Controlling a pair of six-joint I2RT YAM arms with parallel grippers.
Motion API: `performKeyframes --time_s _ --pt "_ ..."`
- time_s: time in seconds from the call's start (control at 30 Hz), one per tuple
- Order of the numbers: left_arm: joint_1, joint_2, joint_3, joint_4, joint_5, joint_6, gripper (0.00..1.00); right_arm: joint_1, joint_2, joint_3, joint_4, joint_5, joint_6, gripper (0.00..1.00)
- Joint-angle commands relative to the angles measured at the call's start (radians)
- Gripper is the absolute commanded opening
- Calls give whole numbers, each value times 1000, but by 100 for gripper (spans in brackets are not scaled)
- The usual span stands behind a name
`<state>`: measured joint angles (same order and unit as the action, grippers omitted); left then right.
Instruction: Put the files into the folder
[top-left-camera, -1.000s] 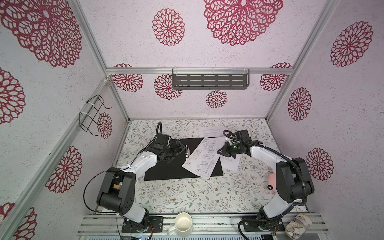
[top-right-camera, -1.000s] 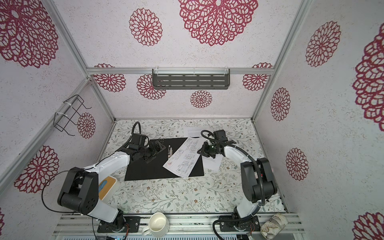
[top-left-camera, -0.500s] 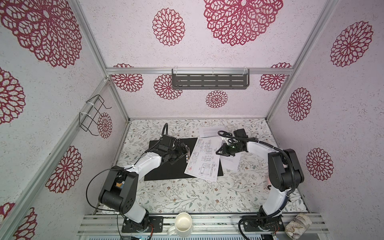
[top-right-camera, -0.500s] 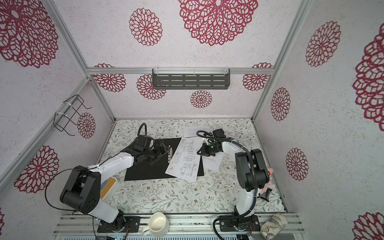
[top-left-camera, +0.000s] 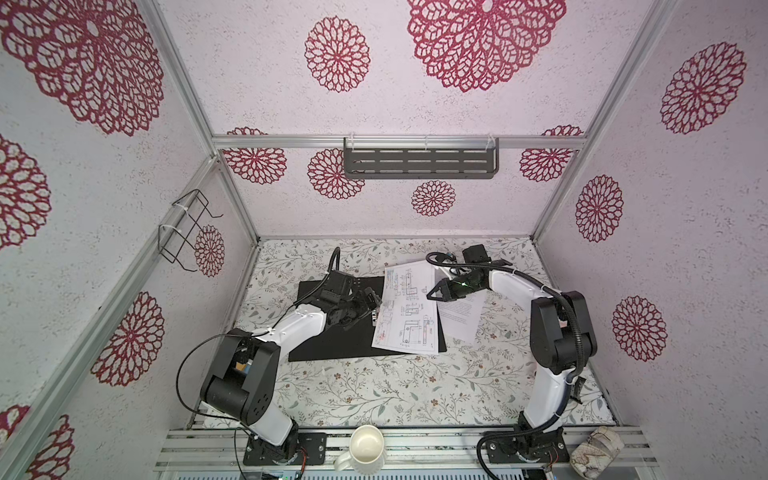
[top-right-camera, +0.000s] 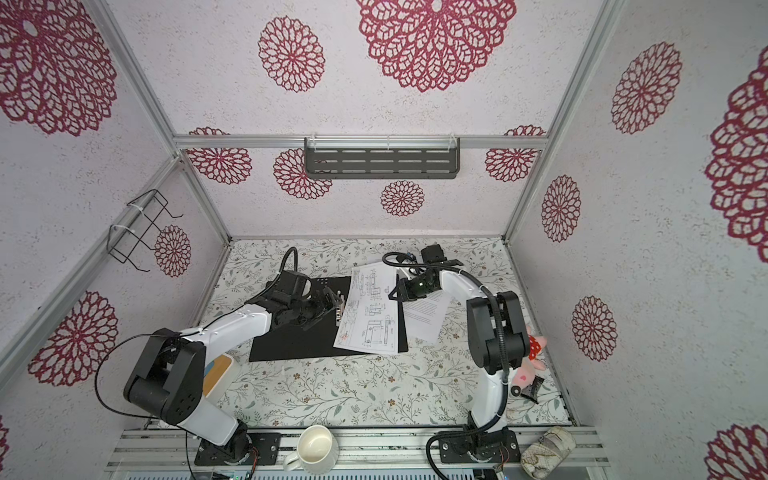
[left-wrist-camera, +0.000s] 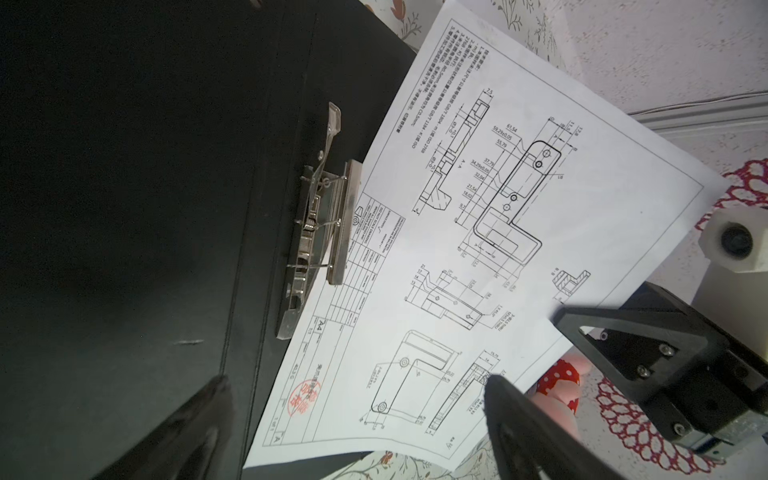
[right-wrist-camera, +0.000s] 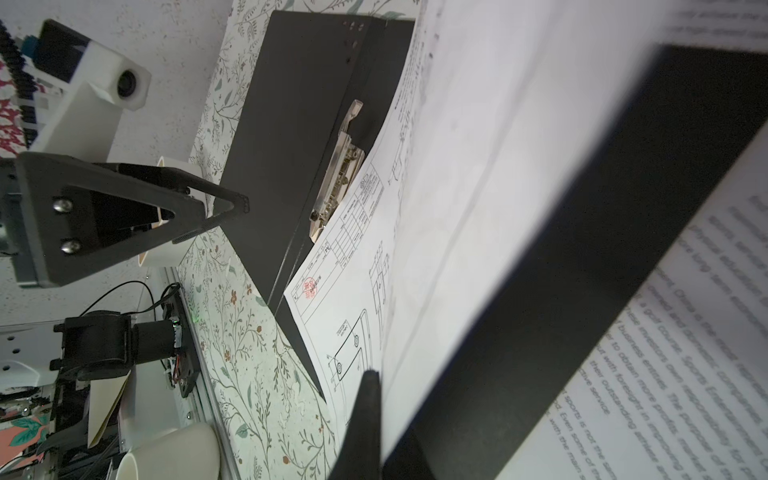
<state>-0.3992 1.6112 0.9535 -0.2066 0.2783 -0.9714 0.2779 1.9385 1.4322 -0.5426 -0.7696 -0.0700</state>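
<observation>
Black folder (top-left-camera: 332, 340), one drawing sheet (top-left-camera: 409, 316) clamped in right gripper (top-left-camera: 430, 296), left gripper (top-left-camera: 373, 306) apart

Two eyes overhead, one camera riding on each wrist.
The stereo pair is looking steeply down from the front edge of the table (top-left-camera: 374, 395); both wrist cameras are peering in close, sharing the folder (left-wrist-camera: 145, 166), its metal clip (left-wrist-camera: 324, 224) and the drawing sheet (left-wrist-camera: 540, 208).

Drawing sheet (left-wrist-camera: 519, 232) reads "A4"; dimension "61.54".

White walls (top-left-camera: 249, 62) with red rosettes (top-left-camera: 337, 54) enclose a floral-patterned tabletop (top-left-camera: 374, 386).
</observation>
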Motion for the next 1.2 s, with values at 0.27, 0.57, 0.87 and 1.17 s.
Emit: performKeyframes --time_s 0.27,0.57,0.87,1.17 --pt "-1 15 26 10 22 29 97 27 95 128 -84 94 -33 0" --pt "-1 16 7 46 28 22 97 24 153 226 -157 107 -62 1" --pt "-1 25 -6 73 29 7 97 24 194 277 -202 124 -66 5" --pt "-2 41 -3 86 41 1 97 6 194 282 -205 122 -54 33"
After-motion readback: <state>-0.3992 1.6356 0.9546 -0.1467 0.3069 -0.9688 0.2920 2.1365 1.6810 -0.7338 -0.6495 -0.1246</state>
